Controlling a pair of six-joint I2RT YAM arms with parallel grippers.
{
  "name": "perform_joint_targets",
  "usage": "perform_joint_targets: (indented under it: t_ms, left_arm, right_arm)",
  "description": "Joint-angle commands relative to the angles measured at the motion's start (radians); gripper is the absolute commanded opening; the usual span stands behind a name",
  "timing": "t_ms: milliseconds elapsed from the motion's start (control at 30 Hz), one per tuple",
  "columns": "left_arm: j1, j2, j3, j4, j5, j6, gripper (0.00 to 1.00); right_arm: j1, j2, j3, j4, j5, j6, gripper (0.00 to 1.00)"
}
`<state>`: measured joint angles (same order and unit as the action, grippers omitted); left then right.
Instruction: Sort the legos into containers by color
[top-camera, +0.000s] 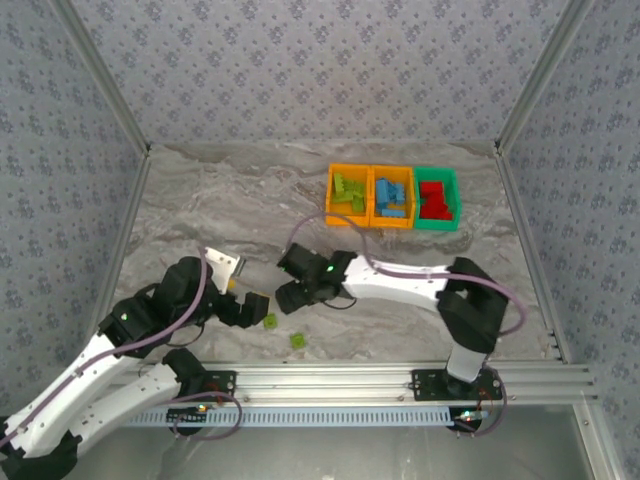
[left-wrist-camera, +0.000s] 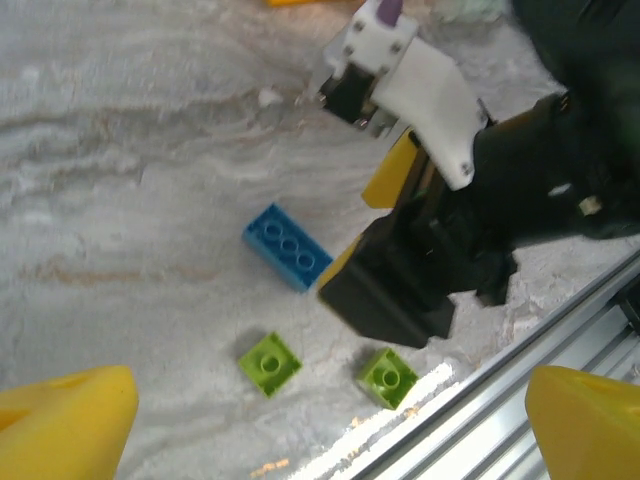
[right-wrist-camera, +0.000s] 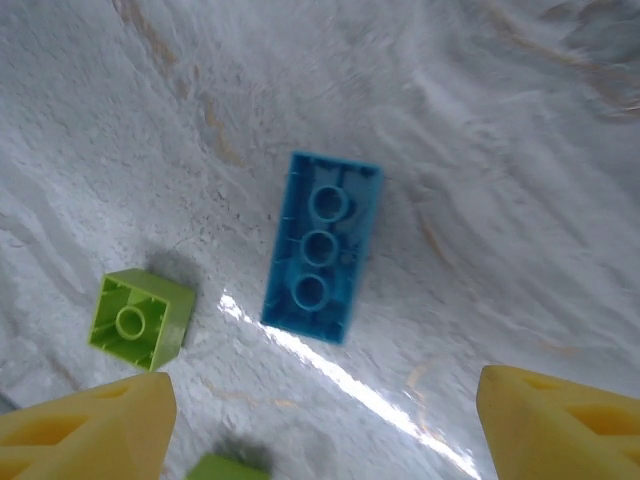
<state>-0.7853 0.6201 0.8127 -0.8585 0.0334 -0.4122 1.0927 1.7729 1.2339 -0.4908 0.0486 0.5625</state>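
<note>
An oblong light blue lego (right-wrist-camera: 322, 245) lies studs-down on the marble table, between and just ahead of the spread yellow fingers of my right gripper (right-wrist-camera: 325, 430), which is open and empty. The same blue lego (left-wrist-camera: 287, 246) shows in the left wrist view beside the right gripper's black body (left-wrist-camera: 400, 280). Two square lime green legos (left-wrist-camera: 269, 362) (left-wrist-camera: 388, 377) lie near the table's front edge. My left gripper (left-wrist-camera: 325, 430) hovers open above them, holding nothing. From above, both grippers (top-camera: 252, 308) (top-camera: 292, 297) sit close together.
Three bins stand in a row at the back right: an orange one with green legos (top-camera: 331, 196), an orange one with blue legos (top-camera: 392, 220), a green one with red legos (top-camera: 456, 200). The aluminium rail (top-camera: 350, 378) runs along the near edge.
</note>
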Motion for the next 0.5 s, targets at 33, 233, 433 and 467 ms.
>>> perform_joint_targets:
  t_ms: [33, 233, 433, 467]
  left_arm:
    - [0.0, 0.02, 0.045, -0.114, -0.038, -0.136, 0.99]
    - [0.002, -0.016, 0.017, -0.121, -0.082, -0.171, 0.99]
    - [0.005, -0.004, 0.013, -0.125, -0.105, -0.18, 0.99]
    - [0.005, -0.001, 0.012, -0.122, -0.104, -0.178, 0.99]
  right_arm:
    - [0.008, 0.095, 0.056, 0.026, 0.076, 0.059, 0.8]
    - [0.024, 0.195, 0.105, 0.01, 0.12, 0.033, 0.55]
    - [0.018, 0.181, 0.077, 0.034, 0.116, 0.051, 0.34]
    - [0.014, 0.172, 0.071, 0.034, 0.117, 0.055, 0.31]
